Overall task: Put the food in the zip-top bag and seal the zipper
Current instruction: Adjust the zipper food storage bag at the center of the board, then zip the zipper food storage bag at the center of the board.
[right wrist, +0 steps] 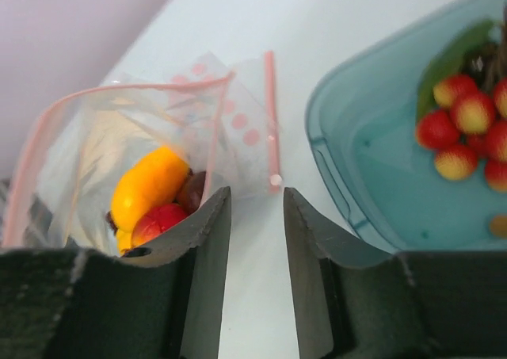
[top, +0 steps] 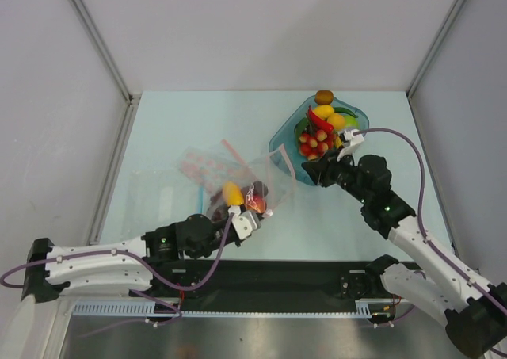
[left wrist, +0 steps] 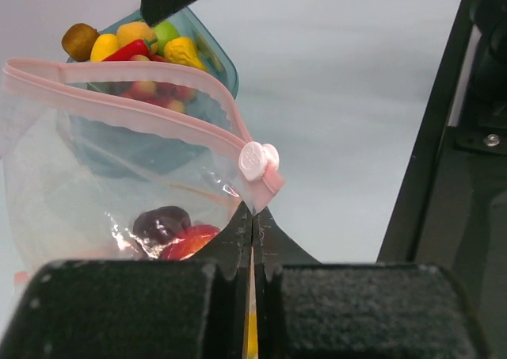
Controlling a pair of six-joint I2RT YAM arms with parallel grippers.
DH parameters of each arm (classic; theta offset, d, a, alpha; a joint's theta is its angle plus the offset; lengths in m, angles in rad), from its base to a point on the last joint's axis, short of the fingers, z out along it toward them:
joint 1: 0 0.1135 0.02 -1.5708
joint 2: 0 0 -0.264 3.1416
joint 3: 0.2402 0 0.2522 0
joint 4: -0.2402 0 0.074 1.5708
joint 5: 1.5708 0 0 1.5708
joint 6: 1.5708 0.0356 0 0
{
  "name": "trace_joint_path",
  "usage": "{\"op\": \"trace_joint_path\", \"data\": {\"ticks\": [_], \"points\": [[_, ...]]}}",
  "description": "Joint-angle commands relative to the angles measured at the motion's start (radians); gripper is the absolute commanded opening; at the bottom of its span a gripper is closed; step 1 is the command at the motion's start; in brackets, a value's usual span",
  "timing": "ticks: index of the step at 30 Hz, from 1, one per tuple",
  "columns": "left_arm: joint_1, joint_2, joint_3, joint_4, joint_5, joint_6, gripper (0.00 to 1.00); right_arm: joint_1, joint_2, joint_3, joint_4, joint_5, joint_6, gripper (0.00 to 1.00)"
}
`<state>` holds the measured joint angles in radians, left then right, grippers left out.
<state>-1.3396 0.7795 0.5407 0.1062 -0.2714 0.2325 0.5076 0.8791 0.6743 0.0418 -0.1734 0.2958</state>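
From its wrist view alone, left fingers (left wrist: 231, 252) clamp the zip-top bag (left wrist: 87, 181); right fingers (right wrist: 204, 252) stand apart.

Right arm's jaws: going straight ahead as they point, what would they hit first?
Probably the end of the pink strip lying on the table, just ahead between them; the filled bag sits slightly left. Depth is unclear.

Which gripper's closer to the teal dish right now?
Right. The right gripper hovers open at the teal dish's near-left edge, between dish and bag. The left gripper is shut on the zip-top bag's corner, farther left.
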Motion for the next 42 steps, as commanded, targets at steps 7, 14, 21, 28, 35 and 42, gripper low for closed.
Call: {"op": "trace_joint_path", "data": {"ticks": [7,14,21,28,35,42], "points": [[-0.004,-0.155,0.011,-0.002,0.054,-0.071,0.00,0.009,-0.293,-0.188,0.392,-0.484,-0.257,0.53],[-0.004,-0.094,0.024,-0.019,0.075,-0.058,0.00,0.219,-0.275,-0.136,0.215,-0.626,-0.628,0.68],[-0.004,-0.026,0.056,-0.046,0.141,-0.045,0.00,0.514,-0.256,-0.125,0.046,-0.356,-0.957,0.61],[-0.004,-0.005,0.064,-0.053,0.181,-0.039,0.00,0.693,-0.184,-0.105,-0.003,-0.115,-1.084,0.49],[-0.004,-0.011,0.062,-0.051,0.189,-0.033,0.00,0.703,-0.196,-0.120,0.024,-0.090,-1.083,0.40],[-0.004,-0.019,0.059,-0.049,0.207,-0.032,0.00,0.703,-0.244,-0.139,0.049,-0.045,-1.075,0.33]]}}
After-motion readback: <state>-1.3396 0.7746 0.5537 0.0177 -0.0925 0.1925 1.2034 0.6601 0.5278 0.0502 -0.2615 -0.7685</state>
